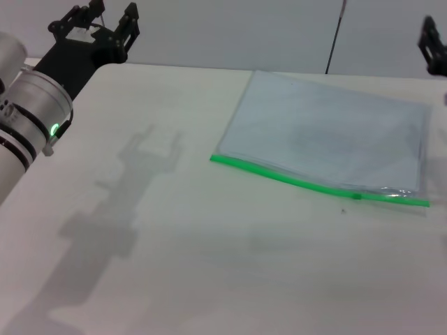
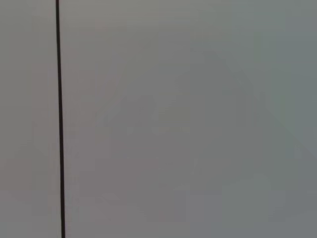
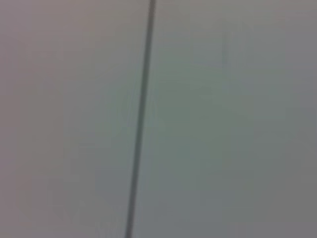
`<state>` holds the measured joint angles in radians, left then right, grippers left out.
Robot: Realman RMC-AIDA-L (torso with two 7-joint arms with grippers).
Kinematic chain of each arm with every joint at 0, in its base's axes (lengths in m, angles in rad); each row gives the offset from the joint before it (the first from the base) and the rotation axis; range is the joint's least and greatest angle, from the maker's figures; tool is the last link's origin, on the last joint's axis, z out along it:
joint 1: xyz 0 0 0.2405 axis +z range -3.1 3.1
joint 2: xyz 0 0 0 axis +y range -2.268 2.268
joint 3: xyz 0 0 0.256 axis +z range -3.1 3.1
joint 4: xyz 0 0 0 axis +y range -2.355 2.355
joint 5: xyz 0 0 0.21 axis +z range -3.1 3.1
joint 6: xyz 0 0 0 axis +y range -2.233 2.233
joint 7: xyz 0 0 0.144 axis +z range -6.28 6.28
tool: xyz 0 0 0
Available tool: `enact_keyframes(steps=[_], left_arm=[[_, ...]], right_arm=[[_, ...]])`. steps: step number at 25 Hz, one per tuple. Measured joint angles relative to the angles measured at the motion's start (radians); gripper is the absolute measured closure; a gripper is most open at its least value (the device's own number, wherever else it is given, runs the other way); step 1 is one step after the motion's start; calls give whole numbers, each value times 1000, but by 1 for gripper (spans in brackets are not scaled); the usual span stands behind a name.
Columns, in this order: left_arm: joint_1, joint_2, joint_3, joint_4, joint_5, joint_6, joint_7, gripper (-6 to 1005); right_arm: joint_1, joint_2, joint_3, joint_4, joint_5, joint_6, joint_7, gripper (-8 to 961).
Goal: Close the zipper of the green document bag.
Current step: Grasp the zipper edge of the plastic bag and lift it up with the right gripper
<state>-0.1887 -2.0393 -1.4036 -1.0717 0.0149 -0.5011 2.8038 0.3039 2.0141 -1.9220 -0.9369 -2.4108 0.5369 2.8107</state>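
Observation:
The green document bag (image 1: 328, 136) lies flat on the white table at the right, a translucent pale blue-grey pouch. Its zipper (image 1: 293, 180), a bright green strip, runs along the near long edge, with a small darker slider (image 1: 357, 196) close to the right end. My left gripper (image 1: 106, 22) is raised at the far left corner, well away from the bag, its fingers spread open with nothing between them. Only part of my right gripper (image 1: 433, 45) shows at the right edge, above the bag's far right corner. Both wrist views show only a plain wall with a dark line.
The white table (image 1: 174, 265) stretches wide to the left of and in front of the bag. A thin dark seam runs down the wall behind the table. My left arm's shadow falls on the table's left part.

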Motion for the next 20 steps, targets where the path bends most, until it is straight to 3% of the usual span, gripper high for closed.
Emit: enact_keyframes(steps=[7,20], left_arm=[[6,0,0,39,-15,-35,0,440],[3,1,0,67,-23,-49,0,441]], right_arm=[[0,-1,2,99,7,44,3,348],[1,-1,-1,96,8,40,5,349]])
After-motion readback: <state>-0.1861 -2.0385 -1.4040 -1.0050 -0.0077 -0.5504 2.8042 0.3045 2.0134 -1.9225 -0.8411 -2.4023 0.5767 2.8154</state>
